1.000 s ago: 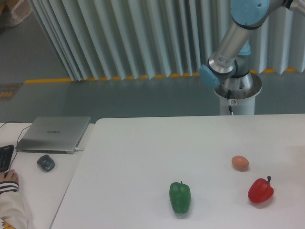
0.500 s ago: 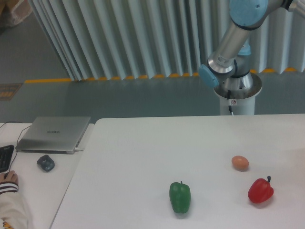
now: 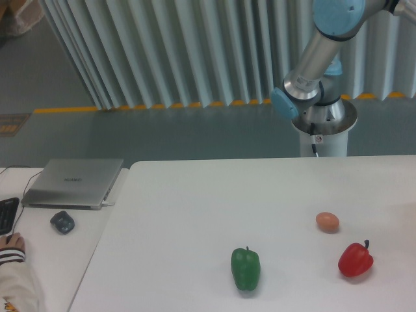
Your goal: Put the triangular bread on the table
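Large white matte table [image 3: 195,208] carries a green bell pepper [image 3: 246,268], a red bell pepper [image 3: 355,259] and a small orange-brown egg [image 3: 327,221]. Triangular bread and gripper out of frame; grip state cannot be told.

We only get part of the arm [image 3: 318,52]: it runs out past the top edge and its hand sits outside our view. The triangular bread is out of sight too. The counter [image 3: 195,208] is cut off at the right and bottom edges. Over at the left edge we see a slice of a keyboard [image 3: 6,214], and a person's hand [image 3: 12,244] and sleeve clipped by the bottom left corner.
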